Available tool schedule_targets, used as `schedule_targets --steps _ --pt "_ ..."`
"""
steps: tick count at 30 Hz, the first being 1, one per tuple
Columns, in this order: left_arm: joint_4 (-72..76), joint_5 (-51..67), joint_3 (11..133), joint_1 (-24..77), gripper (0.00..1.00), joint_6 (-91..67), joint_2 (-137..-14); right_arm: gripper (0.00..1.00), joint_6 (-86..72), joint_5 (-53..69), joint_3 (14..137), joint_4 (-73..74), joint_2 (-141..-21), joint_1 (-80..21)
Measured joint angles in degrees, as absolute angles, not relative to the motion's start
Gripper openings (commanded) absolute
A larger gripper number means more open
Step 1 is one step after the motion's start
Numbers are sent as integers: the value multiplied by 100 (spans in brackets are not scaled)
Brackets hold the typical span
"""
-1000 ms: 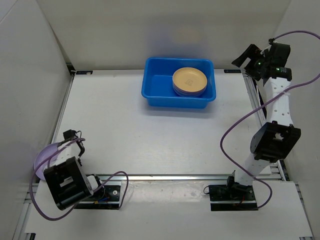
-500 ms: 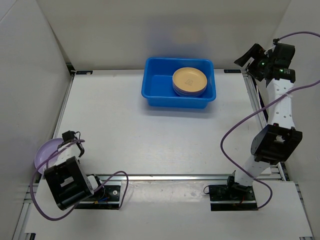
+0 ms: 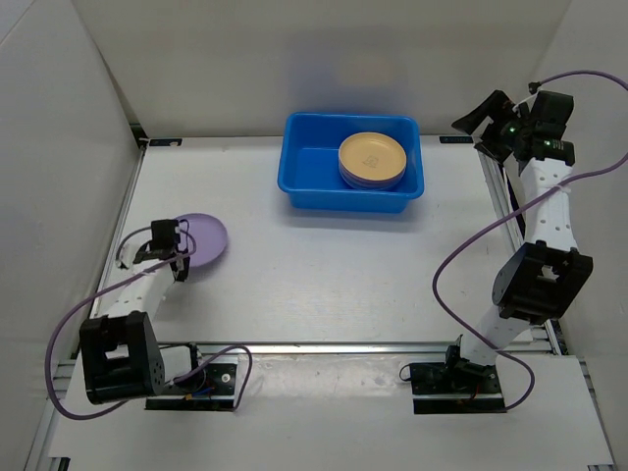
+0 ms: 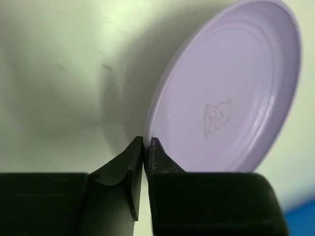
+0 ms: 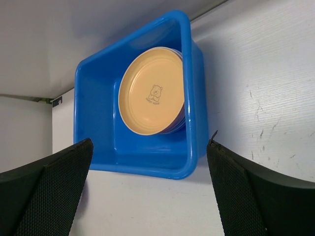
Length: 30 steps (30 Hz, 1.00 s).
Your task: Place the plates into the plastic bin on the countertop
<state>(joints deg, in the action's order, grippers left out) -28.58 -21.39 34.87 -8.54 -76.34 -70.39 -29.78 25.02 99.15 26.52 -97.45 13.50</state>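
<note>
Countertop (image 3: pixel 314 285) action shifts left: with the plastic bin (image 3: pixel 294 191) at the back already holding an orange-topped stack of plates (image 3: pixel 372 155), the left arm swings out of the near-left corner within a second, carrying the lilac plate (image 3: pixel 201 235) over the white surface, well short of the bin. The delivery appears under way. Shallow and smooth, with a faint emblem at its centre, the plate is pinched by its rim in the left gripper (image 4: pixel 146 142), now clenched; the right gripper (image 3: pixel 469 126) stays agape beside the bin.
</note>
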Motion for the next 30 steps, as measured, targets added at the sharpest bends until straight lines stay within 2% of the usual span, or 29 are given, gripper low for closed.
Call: schedule_targets --steps 9,14,23,30 --pt "-2770 -2200 5358 209 10 -6143 -7011 98 -2558 2681 9686 2534 -9741 1190" --pt "-2115 -1745 6670 593 10 -4987 -7446 99 -2141 2724 9209 2515 -9539 1046" --pt "-1776 -670 10202 1761 10 -3332 -10602 99 -2064 2276 8696 2641 -9098 1057" --pt "-2281 -331 12687 2475 10 -3247 -13041 99 -2502 2053 8221 2687 -8530 1345"
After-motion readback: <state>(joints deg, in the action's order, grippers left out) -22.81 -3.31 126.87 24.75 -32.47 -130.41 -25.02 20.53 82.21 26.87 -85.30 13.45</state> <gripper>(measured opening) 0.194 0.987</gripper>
